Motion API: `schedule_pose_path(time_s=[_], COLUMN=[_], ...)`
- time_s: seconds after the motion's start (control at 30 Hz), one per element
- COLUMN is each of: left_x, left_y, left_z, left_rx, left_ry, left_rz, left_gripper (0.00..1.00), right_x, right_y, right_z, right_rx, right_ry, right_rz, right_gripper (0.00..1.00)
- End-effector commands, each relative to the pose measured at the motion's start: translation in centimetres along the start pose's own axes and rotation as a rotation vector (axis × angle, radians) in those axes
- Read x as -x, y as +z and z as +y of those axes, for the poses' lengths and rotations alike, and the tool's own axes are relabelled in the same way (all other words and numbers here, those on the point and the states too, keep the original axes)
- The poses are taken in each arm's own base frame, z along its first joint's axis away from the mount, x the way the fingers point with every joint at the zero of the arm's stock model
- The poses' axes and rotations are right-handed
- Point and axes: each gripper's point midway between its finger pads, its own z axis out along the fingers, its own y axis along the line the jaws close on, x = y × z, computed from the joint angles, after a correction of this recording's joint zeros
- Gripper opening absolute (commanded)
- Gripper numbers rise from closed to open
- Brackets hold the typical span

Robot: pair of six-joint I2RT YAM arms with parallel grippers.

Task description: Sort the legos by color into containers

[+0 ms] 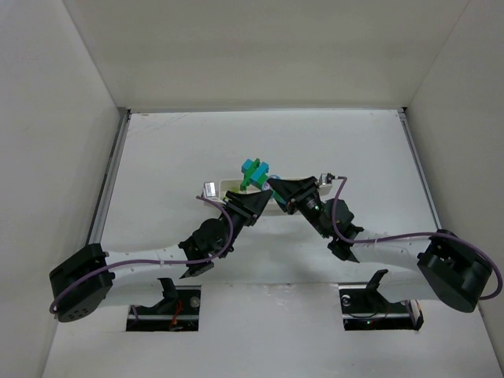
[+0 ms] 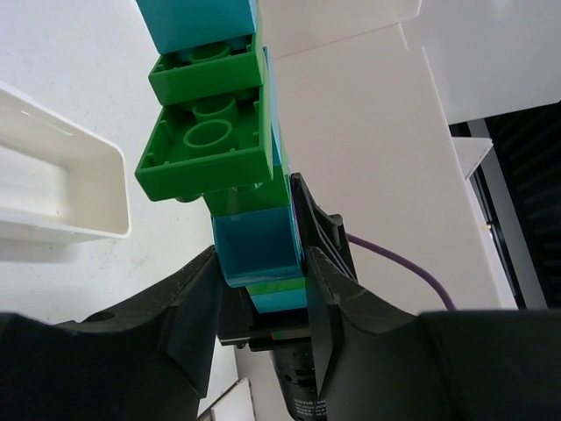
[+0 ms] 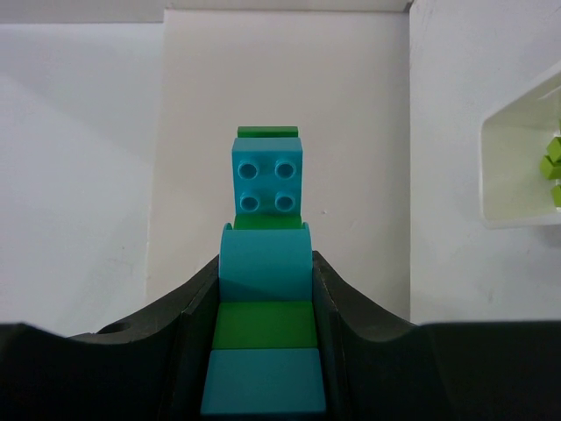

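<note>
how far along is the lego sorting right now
Done: some yellow-green cubes already lie in one compartment of the white tray. In hand: a joined cluster of cyan and green bricks is gripped by the right gripper at one end and the left gripper at the other. Left: the cluster is not yet pulled apart, and no cyan or green brick shows in the visible tray parts.

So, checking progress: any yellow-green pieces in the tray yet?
Yes, the right wrist view shows yellow-green cubes lying inside the white tray.
</note>
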Motion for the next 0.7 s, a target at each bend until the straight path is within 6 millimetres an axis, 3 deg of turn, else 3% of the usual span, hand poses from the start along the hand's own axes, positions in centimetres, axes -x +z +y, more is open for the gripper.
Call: schedule_pose_path(time_s=[0.0,0.17,0.47,0.57,0.67], left_x=[1.42,1.74,1.94,2.17,2.36], left_y=[0.48,0.62,0.6,0.34,0.04], left_z=[-3.75,-3.5,-3.17,-3.34,-3.41], left_rx=[-0.097,-0.091,-0.091,-0.098,-0.102], left_ry=[-0.061,-0.057,-0.061,-0.062,-0.061], left_rz=[-0.042,-0.051,-0.046,-0.048,-0.048], left_gripper=[0.35,0.43,0.26,0.23,0.22], right_x=[-0.44,-0.89,-1.16,-1.05,-0.83], right_y=[-0.28,-0.2,-0.42,-0.65,-0.91], right_z=[1.88,1.53,1.28,1.22,1.09], right_rx=[0.078,0.069,0.064,0.065,0.062], right_ry=[0.045,0.043,0.035,0.028,0.011], right_rz=[0.017,0.03,0.038,0.034,0.031], right_gripper=[0.33,0.33,0.34,0.42,0.57])
